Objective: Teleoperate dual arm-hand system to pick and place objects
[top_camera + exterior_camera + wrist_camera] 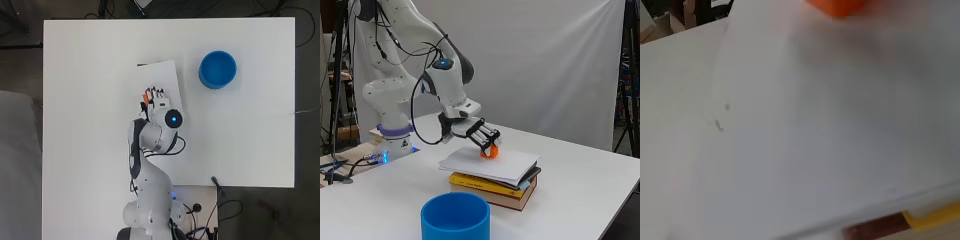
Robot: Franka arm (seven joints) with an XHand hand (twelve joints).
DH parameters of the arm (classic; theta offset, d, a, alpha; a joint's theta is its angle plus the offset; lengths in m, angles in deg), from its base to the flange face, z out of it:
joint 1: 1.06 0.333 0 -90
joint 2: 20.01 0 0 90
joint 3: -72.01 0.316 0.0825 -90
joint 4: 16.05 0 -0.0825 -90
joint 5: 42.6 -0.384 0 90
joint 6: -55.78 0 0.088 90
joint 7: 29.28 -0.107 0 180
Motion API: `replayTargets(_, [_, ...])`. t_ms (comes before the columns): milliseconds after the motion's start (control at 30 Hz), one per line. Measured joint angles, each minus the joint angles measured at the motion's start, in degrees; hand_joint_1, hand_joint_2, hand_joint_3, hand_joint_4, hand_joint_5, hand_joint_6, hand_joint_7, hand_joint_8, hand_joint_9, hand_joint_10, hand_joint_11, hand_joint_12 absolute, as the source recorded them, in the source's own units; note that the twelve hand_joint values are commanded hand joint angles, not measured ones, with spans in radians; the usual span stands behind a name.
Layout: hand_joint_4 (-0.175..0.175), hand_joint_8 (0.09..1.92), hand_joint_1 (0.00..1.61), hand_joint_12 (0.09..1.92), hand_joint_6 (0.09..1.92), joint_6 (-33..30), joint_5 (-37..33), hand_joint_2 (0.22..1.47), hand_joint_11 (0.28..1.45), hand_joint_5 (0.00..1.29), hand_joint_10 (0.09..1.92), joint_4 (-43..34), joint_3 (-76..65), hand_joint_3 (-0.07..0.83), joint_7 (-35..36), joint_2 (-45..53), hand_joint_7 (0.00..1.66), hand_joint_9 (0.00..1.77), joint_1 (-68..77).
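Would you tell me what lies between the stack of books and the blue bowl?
Nothing: in the overhead view, bare white table separates the book stack from the blue bowl.

block [490,152]: on the sheet [505,165], under the hand [472,131]
sheet: on the books [492,189]
bowl [218,69]: right of the books, apart
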Motion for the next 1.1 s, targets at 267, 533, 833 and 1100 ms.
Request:
replayTargets(267, [-0.046,1.54,1.28,0.90,1.53,5.65,-7.34,1.29,0.57,0.55,1.58,-1.36,-2.42,0.000,4.40,-1.74,0.58,0.76,-0.26])
replayTargets(533, [0.086,1.56,1.43,0.43,1.00,12.92,3.98,1.26,0.69,0.35,1.57,-8.26,-2.62,0.000,1.30,-11.76,0.52,0.74,-1.95])
replayTargets(833, [0.047,1.55,1.44,0.09,0.36,18.83,19.82,1.24,0.72,0.48,1.44,-14.19,-9.29,0.000,-6.32,-19.25,0.54,0.79,-6.15])
replayTargets(1100, [0.041,0.73,0.96,0.09,0.09,18.09,21.55,1.14,0.68,0.50,0.74,-20.83,-20.66,-0.002,-6.22,-7.64,0.55,0.75,-6.57])
